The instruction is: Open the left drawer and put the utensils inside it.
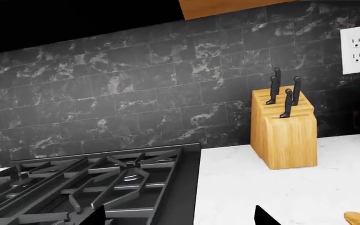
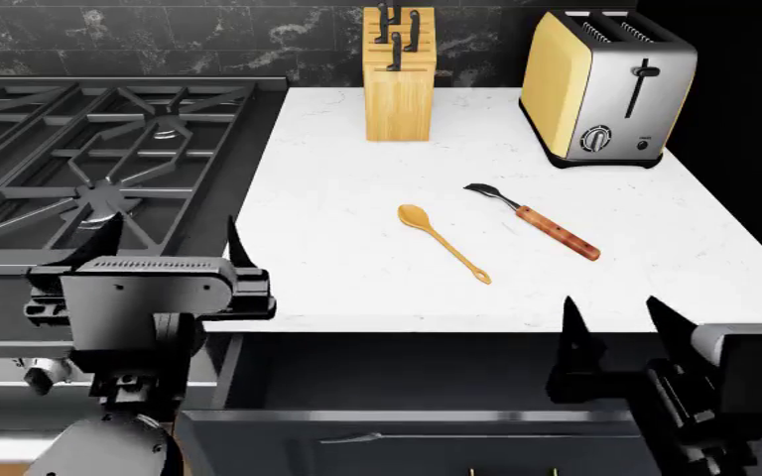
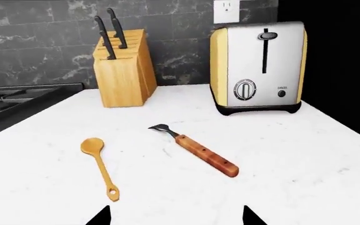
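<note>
On the white tabletop point(image 2: 354, 208) two utensils are laid side by side, close but not touching. The golden wooden spoon point(image 2: 444, 243) is laid flat, with its round bowl toward the back wall and its holed end toward the front edge. Just to the right of it the fork point(image 2: 532, 220) is laid flat too, with its dark tines toward the back and its reddish-brown handle slanted toward the front. Behind them, near the dark tiled wall, a wooden knife block point(image 2: 399, 74) with black-handled knives is stood upright, and a yellow and silver toaster point(image 2: 602, 87) is stood to the right of it. A black gas stove point(image 2: 90, 149) is set to the left of the tabletop. Under the front edge of the tabletop, the left drawer point(image 2: 395, 421) is seen pulled out, and its dark inside is shown; what is in it cannot be told. The left claw point(image 2: 176, 248) is held wide open at the front of the stove, and nothing is held in it. The right claw point(image 2: 619, 327) is held wide open at the front edge of the tabletop, near the spoon and fork, and nothing is held in it either. Both utensils are seen well apart from both claws.
</note>
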Controlling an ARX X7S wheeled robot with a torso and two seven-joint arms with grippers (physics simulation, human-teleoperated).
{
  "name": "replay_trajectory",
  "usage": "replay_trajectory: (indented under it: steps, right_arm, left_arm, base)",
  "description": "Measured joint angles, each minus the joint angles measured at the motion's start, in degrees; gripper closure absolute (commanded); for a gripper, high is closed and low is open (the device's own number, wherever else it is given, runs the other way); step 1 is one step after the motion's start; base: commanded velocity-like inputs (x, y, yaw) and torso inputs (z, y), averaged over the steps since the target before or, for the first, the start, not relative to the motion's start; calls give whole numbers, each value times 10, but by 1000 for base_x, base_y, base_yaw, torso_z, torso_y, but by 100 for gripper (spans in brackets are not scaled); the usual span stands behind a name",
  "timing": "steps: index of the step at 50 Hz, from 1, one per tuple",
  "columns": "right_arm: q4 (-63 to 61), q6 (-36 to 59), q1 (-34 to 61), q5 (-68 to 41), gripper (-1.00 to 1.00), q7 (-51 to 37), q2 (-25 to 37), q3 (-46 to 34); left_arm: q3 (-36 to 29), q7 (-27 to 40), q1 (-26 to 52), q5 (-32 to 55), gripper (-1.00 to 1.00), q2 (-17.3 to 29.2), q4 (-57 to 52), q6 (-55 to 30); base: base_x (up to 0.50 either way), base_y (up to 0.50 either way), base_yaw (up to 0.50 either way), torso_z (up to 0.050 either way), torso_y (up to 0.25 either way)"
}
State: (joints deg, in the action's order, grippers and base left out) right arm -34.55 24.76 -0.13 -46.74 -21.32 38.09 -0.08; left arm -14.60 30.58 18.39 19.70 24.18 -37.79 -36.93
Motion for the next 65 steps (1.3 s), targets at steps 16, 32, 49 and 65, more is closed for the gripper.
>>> replay_trajectory:
  steps: [16, 32, 49, 65]
  right_arm:
    - [42, 74, 93, 10, -100, -35, 26, -28]
    - [49, 88, 101, 11, -100, -43, 38, -28]
    - [38, 97, 95, 3, -100, -44, 48, -28]
    - [9, 152, 128, -67, -100, -72, 83, 3]
  left_arm:
    - [-34, -13, 74, -17, -100, -14, 99, -20]
    - [-47, -13, 105, -24, -100, -11, 124, -43]
    - [-50, -9, 115, -25, -100, -4, 117, -62]
    - [-49, -7, 136, -20, -100, 1, 108, -93]
  base:
    - [5, 0, 0, 0, 0]
    - [152, 0, 0, 0, 0]
    - [158, 0, 0, 0, 0]
    - [157, 0, 0, 0, 0]
